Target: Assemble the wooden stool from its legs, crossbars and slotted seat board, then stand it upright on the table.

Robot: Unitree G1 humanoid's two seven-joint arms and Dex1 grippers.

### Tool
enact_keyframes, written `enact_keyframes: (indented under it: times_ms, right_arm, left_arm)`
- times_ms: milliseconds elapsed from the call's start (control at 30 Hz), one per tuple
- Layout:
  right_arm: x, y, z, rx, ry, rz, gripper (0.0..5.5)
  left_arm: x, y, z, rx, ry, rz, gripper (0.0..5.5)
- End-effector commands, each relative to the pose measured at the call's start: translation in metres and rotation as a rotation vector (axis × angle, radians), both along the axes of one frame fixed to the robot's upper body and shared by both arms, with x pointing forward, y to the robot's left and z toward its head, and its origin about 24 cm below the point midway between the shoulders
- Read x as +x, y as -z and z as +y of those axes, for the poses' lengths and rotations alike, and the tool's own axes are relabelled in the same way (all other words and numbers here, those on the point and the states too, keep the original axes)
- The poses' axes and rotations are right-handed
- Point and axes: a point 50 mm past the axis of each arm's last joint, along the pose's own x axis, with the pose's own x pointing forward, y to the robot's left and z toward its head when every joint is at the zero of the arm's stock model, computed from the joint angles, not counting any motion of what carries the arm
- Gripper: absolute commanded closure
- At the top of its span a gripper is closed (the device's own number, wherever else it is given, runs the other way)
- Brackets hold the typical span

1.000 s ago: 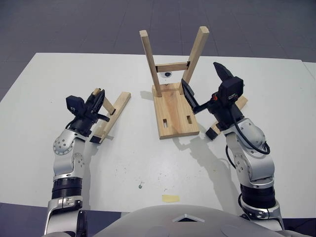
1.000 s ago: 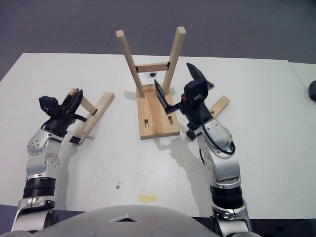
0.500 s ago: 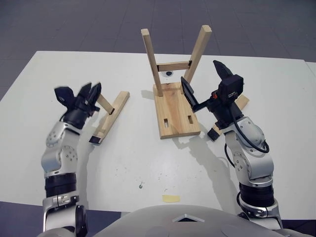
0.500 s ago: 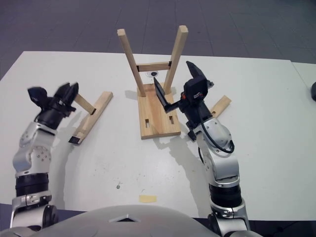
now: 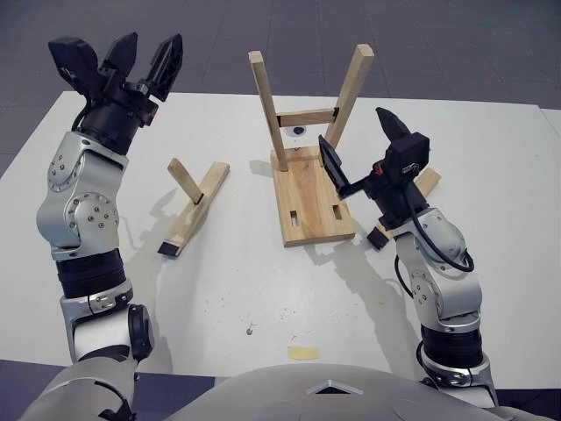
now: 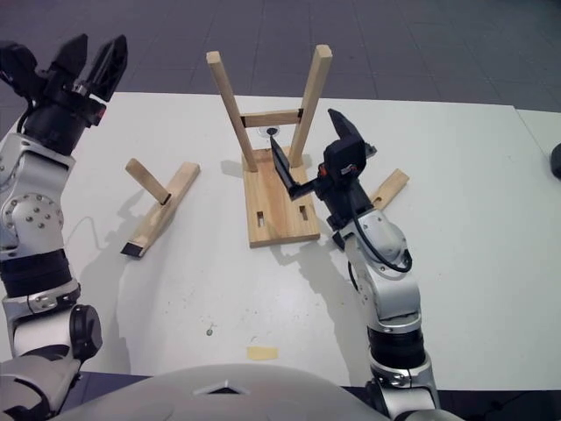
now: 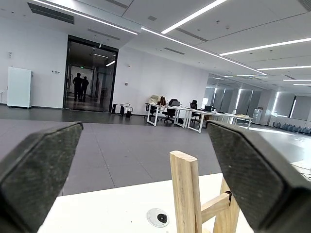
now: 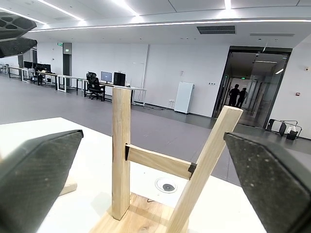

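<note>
The left arm (image 5: pixel 83 193) has let go of the short crossbar (image 5: pixel 184 178) it was holding a second ago and swung up, well above the surface (image 5: pixel 263 289). The left jaws are spread wide and carry nothing. The loose leg (image 5: pixel 197 209) lies where it was, left of the seat board (image 5: pixel 311 206), with that crossbar standing up out of it. The right arm (image 5: pixel 438 254) has barely moved. The right jaws are spread too, gripping nothing, held just beside the upright right leg (image 5: pixel 351 92) at the board's far end.

I read this as a release and a reset, not progress. One pair of legs, joined by the upper crossbar (image 5: pixel 307 117), stands in the board's far slots, and the upright left leg (image 5: pixel 266 105) leans slightly outward. The two near slots (image 5: pixel 298 219) still need filling, and a further leg (image 5: pixel 427 182) lies partly under the right arm.

The board sits mid-surface, well in from every edge, and the loose leg is also well inside the left edge. There is open room between that leg and the board, and more toward me, where only a scrap of tape (image 5: pixel 303 353) lies. The tight spot is on the right, where the arm crowds both the board and the hidden leg.
</note>
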Motion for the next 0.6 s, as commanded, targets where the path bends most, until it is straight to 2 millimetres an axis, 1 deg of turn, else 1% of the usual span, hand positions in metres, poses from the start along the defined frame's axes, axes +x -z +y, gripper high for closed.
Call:
enact_keyframes:
  times_ms: [33, 100, 167, 300, 467, 600]
  right_arm:
    - [0.0, -0.002, 0.003, -0.01, -0.005, -0.01, 0.1]
    - [0.001, -0.003, 0.002, -0.01, 0.002, -0.013, 0.1]
    - [0.002, -0.003, 0.001, -0.009, 0.007, -0.012, 0.1]
    - [0.0, -0.001, 0.0, -0.004, 0.012, -0.003, 0.1]
    - [-0.001, 0.001, 0.001, 0.002, 0.009, 0.004, 0.1]
    - [-0.001, 0.005, -0.001, -0.002, 0.02, 0.016, 0.1]
  left_arm:
    - [0.003, 0.089, -0.008, 0.041, -0.009, 0.316, 0.13]
    - [-0.003, 0.112, -0.012, 0.061, -0.013, 0.385, 0.13]
    - [-0.007, 0.117, -0.012, 0.055, -0.024, 0.396, 0.13]
    - [-0.004, 0.111, -0.003, 0.045, -0.069, 0.377, 0.13]
    - [-0.005, 0.104, -0.006, 0.058, -0.052, 0.349, 0.13]
    - [-0.025, 0.094, -0.02, 0.105, 0.101, 0.337, 0.13]
